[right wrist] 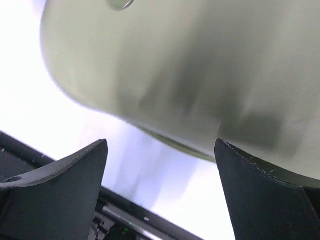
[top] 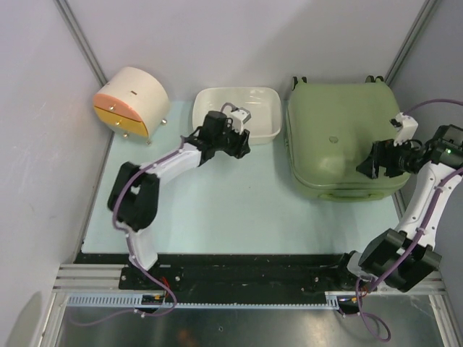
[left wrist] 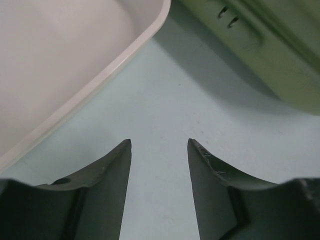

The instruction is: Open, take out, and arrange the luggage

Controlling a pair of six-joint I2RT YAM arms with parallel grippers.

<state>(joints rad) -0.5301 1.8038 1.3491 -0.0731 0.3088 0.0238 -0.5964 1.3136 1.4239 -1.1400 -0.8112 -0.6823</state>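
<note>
The olive-green luggage (top: 340, 137) lies flat and closed at the right of the table, its wheels toward the back wall. My right gripper (top: 366, 165) hovers over its near right part, open and empty; the right wrist view shows the green shell (right wrist: 200, 65) blurred just beyond the fingers. My left gripper (top: 244, 144) is open and empty over the table beside the front rim of the white tub (top: 239, 112). In the left wrist view a corner of the luggage (left wrist: 270, 45) shows at top right.
A round cream drawer box (top: 132, 101) with an orange front stands at the back left. The white tub's rim (left wrist: 100, 82) lies just left of my left fingers. Grey walls enclose the table; a black rail (top: 253, 271) runs along the near edge.
</note>
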